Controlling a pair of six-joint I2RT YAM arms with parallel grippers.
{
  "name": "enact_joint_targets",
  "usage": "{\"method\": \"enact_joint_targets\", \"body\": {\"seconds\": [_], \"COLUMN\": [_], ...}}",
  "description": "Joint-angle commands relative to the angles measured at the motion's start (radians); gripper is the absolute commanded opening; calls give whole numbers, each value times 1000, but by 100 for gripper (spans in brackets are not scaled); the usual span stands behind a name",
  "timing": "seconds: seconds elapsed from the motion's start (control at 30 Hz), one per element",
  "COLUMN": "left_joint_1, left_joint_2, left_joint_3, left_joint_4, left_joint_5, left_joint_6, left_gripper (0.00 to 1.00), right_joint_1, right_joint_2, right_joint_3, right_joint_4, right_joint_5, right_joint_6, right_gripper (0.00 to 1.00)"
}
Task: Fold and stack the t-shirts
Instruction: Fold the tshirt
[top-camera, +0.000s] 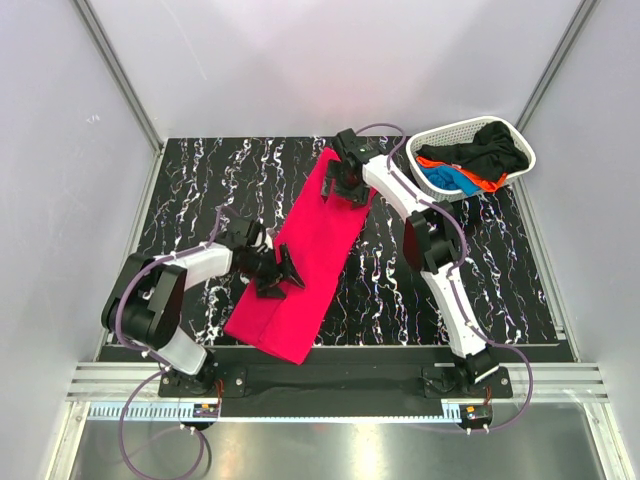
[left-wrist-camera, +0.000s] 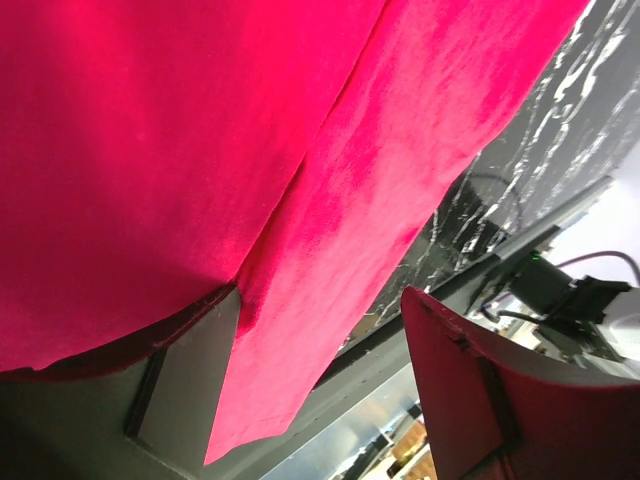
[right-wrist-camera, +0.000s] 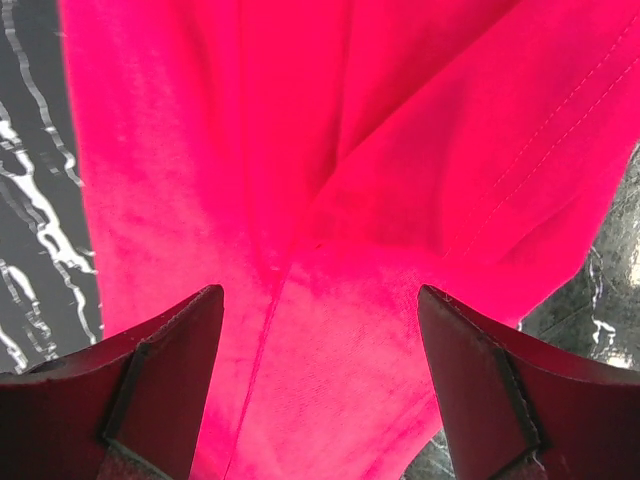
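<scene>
Your left arm (top-camera: 165, 295) sits folded at the near left of the black marbled table (top-camera: 200, 180), elbow bent and forearm reaching right. The left gripper (top-camera: 275, 270) rests at the left edge of the pinkish-red t-shirt (top-camera: 315, 245).

That shirt is folded into a long strip and lies flat on the table. It runs diagonally from the near edge, left of centre, to the far middle.

Your right arm (top-camera: 440, 260) stretches from its base far forward and leftward. The right gripper (top-camera: 345, 185) points down over the shirt's far end.

At the far right corner stands a white lattice basket (top-camera: 447, 126). It holds a black t-shirt (top-camera: 490, 148) on top, with a blue t-shirt (top-camera: 440, 178) and an orange t-shirt (top-camera: 482, 185) showing beneath.

The left wrist camera shows what the overhead view cannot. The jaws stand well apart, and one of the fingers (left-wrist-camera: 190, 385) rests on top of the shirt at its fold without pinching it.

The right wrist camera shows both dark fingers (right-wrist-camera: 160, 380) spread wide just above the red cloth, holding nothing. A layered fold and a stitched hem lie between them.
</scene>
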Motion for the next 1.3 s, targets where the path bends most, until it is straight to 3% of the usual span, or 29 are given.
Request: {"method": "enact_joint_targets", "body": {"seconds": [0.0, 0.27, 0.43, 0.63, 0.87, 0.97, 1.03, 1.27], "left_joint_1": [-2, -12, -50, -81, -174, -174, -174, -168], "left_joint_2": [35, 20, 110, 175, 244, 175, 118, 11], "left_joint_3": [-52, -49, -3, -35, -43, -28, 12, 150], "left_joint_4": [82, 134, 174, 397, 839, 756, 566, 274], "left_joint_5": [4, 16, 61, 124, 194, 180, 153, 73], "left_joint_6": [-30, -75, -109, -279, -569, -529, -410, -209], "left_gripper": [74, 74, 74, 74, 74, 74, 74, 70], "right_joint_1": [-8, -11, -17, -20, -27, -40, -66, -182], "right_joint_2": [-6, -7, -16, -15, -33, -70, -93, -131], "right_joint_3": [33, 70, 127, 188, 190, 133, 95, 7], "right_joint_4": [4, 7, 6, 6, 4, 6, 6, 59], "right_joint_5": [-10, 5, 62, 111, 126, 129, 119, -60], "right_joint_6": [14, -64, -121, -161, -234, -242, -222, -144], "right_gripper": [85, 86, 86, 86, 86, 84, 83, 59]}}
